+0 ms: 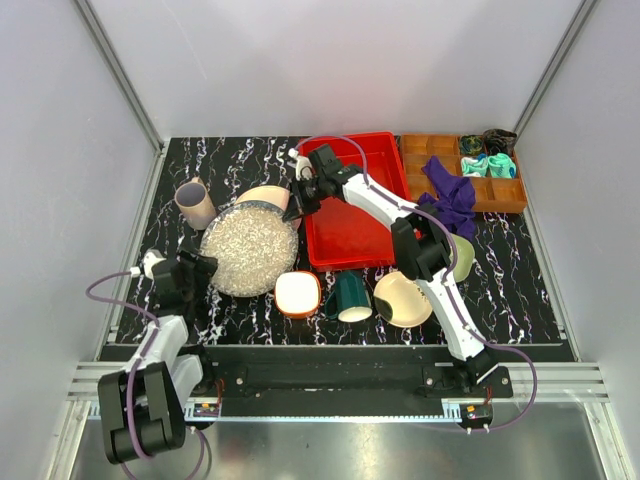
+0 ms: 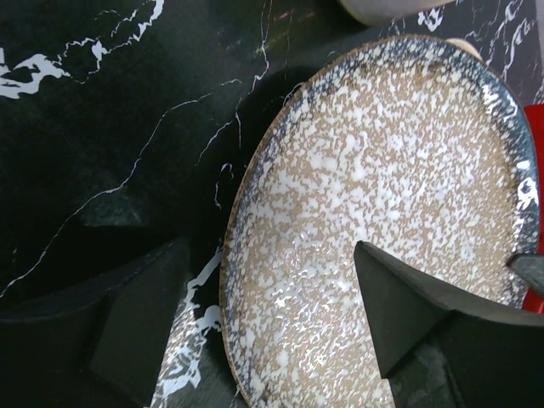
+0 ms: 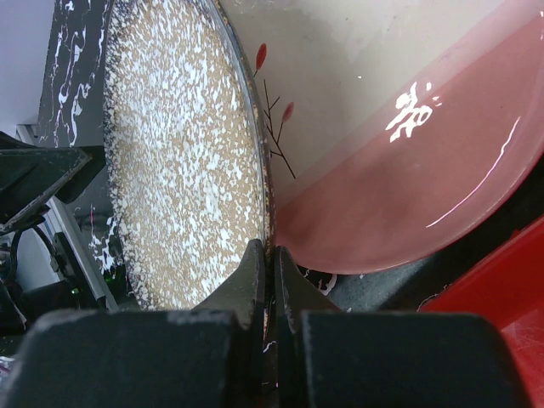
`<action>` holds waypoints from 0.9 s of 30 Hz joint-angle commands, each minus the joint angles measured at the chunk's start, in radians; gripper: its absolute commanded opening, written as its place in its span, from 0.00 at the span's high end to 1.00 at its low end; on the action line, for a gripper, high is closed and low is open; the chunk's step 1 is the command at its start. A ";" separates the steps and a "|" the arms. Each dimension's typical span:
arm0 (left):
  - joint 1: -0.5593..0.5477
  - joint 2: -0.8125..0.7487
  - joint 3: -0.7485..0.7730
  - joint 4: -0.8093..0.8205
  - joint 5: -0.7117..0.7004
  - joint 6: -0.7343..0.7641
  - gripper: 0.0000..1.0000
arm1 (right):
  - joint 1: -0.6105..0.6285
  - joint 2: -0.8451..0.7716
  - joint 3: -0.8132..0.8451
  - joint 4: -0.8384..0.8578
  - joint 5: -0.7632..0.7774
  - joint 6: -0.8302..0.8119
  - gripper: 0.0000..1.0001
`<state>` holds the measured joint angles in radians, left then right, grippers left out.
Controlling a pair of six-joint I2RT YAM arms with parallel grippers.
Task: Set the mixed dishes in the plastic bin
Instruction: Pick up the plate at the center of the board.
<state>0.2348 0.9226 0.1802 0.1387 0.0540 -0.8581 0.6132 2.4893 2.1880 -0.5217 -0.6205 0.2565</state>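
Observation:
The big speckled grey plate (image 1: 250,248) lies left of the red plastic bin (image 1: 352,215), its far edge overlapping the pink-cream plate (image 1: 265,194). My right gripper (image 1: 297,207) is shut on the speckled plate's far-right rim (image 3: 265,212), with the pink-cream plate (image 3: 408,170) just beside its fingers. My left gripper (image 1: 200,268) stands open astride the plate's near-left rim (image 2: 234,280). One finger (image 2: 136,323) is over the table, the other (image 2: 408,314) over the plate. The mauve cup (image 1: 196,203), orange-white bowl (image 1: 298,293), dark green mug (image 1: 350,296) and pale yellow plate (image 1: 402,298) sit on the table.
A light green bowl (image 1: 464,256) shows partly behind my right arm. The brown compartmented tray (image 1: 440,150) at the back right holds teal cloths (image 1: 488,165), and a purple cloth (image 1: 450,198) hangs over its front. White walls enclose the dark marbled table (image 1: 520,290).

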 commanded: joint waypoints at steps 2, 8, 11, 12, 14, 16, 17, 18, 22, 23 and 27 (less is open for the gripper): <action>0.005 0.071 0.005 0.127 0.018 -0.028 0.20 | -0.024 -0.132 0.047 0.058 -0.031 0.010 1.00; 0.005 0.168 -0.001 0.211 0.040 -0.048 0.29 | -0.024 -0.122 0.058 0.060 -0.059 0.023 1.00; 0.006 0.212 -0.001 0.252 0.055 -0.055 0.31 | -0.024 -0.119 0.056 0.060 -0.064 0.024 1.00; 0.005 0.223 -0.004 0.263 0.058 -0.056 0.32 | -0.026 -0.118 0.058 0.060 -0.065 0.024 1.00; 0.003 0.252 -0.002 0.288 0.066 -0.058 0.33 | -0.026 -0.119 0.056 0.060 -0.070 0.026 1.00; 0.003 0.268 -0.002 0.309 0.070 -0.061 0.34 | -0.024 -0.118 0.055 0.060 -0.079 0.027 1.00; 0.003 0.283 -0.004 0.317 0.073 -0.064 0.34 | -0.023 -0.115 0.056 0.060 -0.082 0.029 1.00; 0.003 0.291 -0.005 0.325 0.075 -0.065 0.35 | -0.024 -0.110 0.056 0.058 -0.085 0.030 1.00; 0.001 0.321 -0.015 0.375 0.087 -0.070 0.41 | -0.023 -0.099 0.059 0.057 -0.105 0.033 1.00; 0.001 0.328 -0.016 0.386 0.090 -0.071 0.45 | -0.023 -0.099 0.061 0.057 -0.107 0.035 1.00; 0.000 0.360 -0.021 0.426 0.113 -0.073 0.55 | -0.023 -0.087 0.062 0.049 -0.114 0.035 1.00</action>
<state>0.2394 1.2476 0.1802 0.5144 0.1070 -0.9237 0.5896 2.4878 2.1899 -0.5201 -0.6388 0.2668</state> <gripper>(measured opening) 0.487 0.022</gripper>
